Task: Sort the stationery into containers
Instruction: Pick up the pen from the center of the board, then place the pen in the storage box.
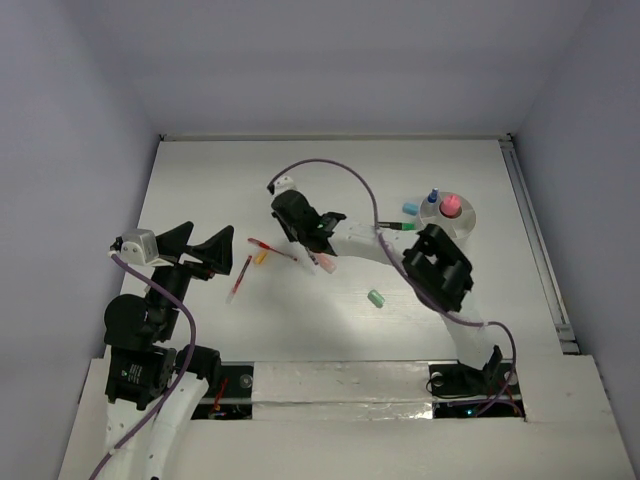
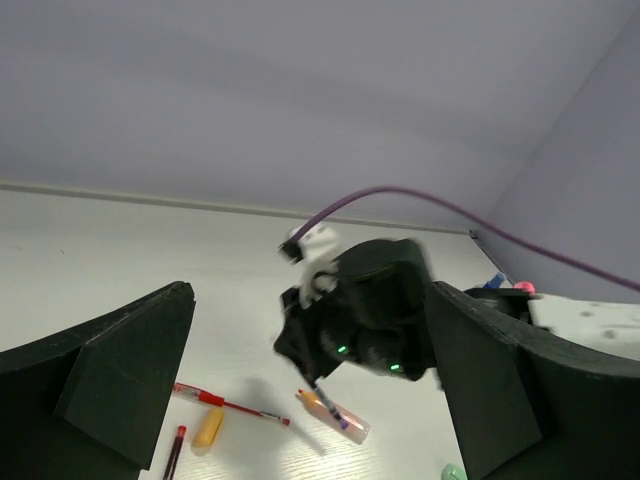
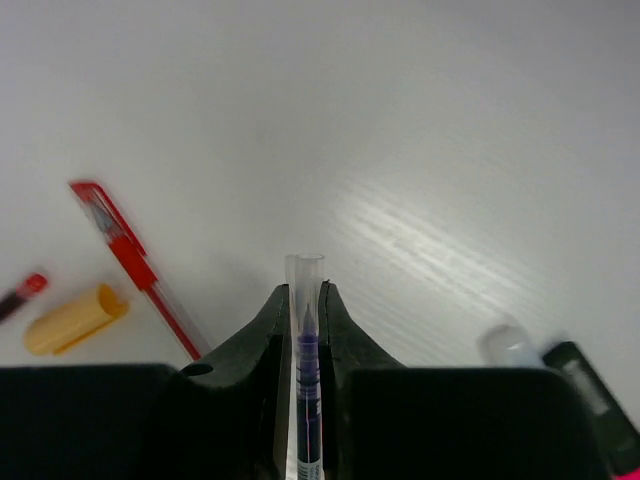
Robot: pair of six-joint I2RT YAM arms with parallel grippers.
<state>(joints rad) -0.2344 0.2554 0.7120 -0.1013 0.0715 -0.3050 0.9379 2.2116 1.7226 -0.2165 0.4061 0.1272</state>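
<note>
My right gripper (image 3: 305, 295) is shut on a thin pen (image 3: 307, 330) with purple ink and a clear cap, held low over the table; the left wrist view shows it gripped (image 2: 330, 403) above a pink marker (image 2: 358, 430). My left gripper (image 1: 212, 228) stands open and empty at the left. Left of the right gripper (image 1: 321, 256) lie a red pen (image 1: 270, 248), a second red pen (image 1: 238, 278) and an orange marker (image 1: 261, 257) cap. The translucent cup (image 1: 467, 222) at the right holds a pink-capped bottle (image 1: 451, 205) and a blue marker (image 1: 433, 197).
A mint eraser (image 1: 376, 298) lies in front of the right arm. A blue eraser (image 1: 409, 208) and a dark marker with a green end (image 1: 400, 226) lie just left of the cup. Grey walls close the table at the back and sides.
</note>
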